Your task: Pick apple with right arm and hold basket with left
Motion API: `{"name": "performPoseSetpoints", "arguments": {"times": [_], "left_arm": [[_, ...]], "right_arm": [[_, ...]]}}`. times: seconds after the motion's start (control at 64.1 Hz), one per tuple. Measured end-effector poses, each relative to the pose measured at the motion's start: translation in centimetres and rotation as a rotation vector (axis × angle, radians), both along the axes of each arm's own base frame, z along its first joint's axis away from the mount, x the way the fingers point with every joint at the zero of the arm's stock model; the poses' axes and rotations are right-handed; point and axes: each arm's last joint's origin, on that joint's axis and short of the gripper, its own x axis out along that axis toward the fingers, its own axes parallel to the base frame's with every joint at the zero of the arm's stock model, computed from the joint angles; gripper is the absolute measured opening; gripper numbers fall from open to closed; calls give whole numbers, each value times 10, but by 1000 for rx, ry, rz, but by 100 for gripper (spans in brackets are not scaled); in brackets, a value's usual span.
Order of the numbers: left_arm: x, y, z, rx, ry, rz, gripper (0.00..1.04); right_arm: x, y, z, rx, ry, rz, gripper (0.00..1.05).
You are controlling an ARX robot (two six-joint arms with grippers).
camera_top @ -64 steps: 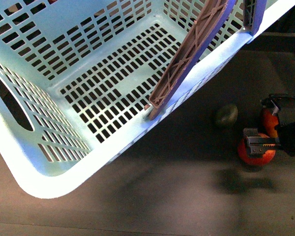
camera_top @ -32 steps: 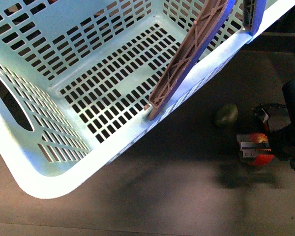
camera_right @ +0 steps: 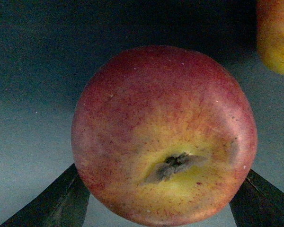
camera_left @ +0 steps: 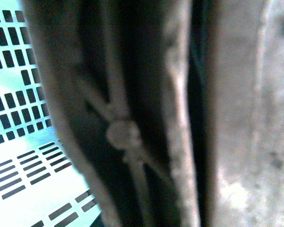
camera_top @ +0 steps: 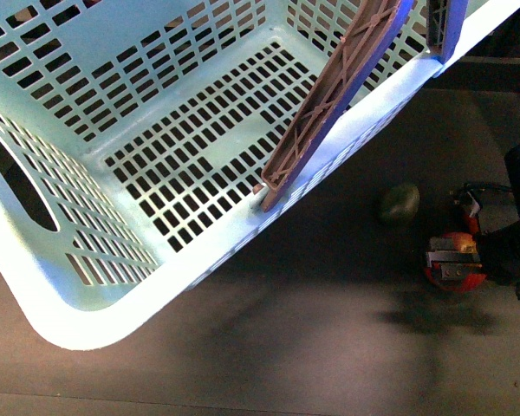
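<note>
Right of the basket [camera_top: 95, 325], the right gripper [camera_top: 455, 260] is clamping the apple [camera_right: 163, 135], needing a lift next; the left gripper's state I cannot tell.

Blurred brown latticed handle [camera_left: 123, 135] close up, pale mint slotted basket [camera_left: 19, 179] behind it

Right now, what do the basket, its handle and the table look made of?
The basket looks like moulded plastic, pale mint with a slight sheen: thin slotted walls, rounded rim. Its handle seems plastic too, brown and matte, cast as a lattice. The table is dark and matte, showing soft shadows; laminate or mat, I cannot tell.
</note>
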Motion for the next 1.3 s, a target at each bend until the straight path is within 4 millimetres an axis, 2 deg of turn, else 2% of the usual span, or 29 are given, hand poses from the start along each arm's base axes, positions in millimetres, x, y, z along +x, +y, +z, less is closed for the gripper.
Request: {"name": "performPoseSetpoints", "arguments": {"times": [0.172, 0.343, 0.562, 0.593, 0.671, 0.765, 0.921, 1.093, 1.296], "left_arm": [[0, 0, 0, 0, 0, 0, 14], [0, 0, 0, 0, 0, 0, 14], [0, 0, 0, 0, 0, 0, 14], [0, 0, 0, 0, 0, 0, 14], [0, 0, 0, 0, 0, 0, 14], [0, 0, 0, 0, 0, 0, 14], [0, 0, 0, 0, 0, 0, 14], [0, 0, 0, 0, 0, 1, 14], [0, 0, 0, 0, 0, 0, 14]], "right_arm": [[-12, -2, 33, 4, -89, -7, 68], [-28, -1, 82, 6, -199, 9, 68], [-40, -2, 154, -1, -366, 12, 67], [-43, -1, 174, -1, -417, 15, 67], [-48, 2, 198, -1, -482, 24, 67], [-54, 10, 235, -6, -586, 40, 67], [-61, 30, 279, 14, -718, 82, 67], [-63, 61, 304, 62, -793, 155, 67], [-52, 99, 305, 98, -789, 234, 67]]}}
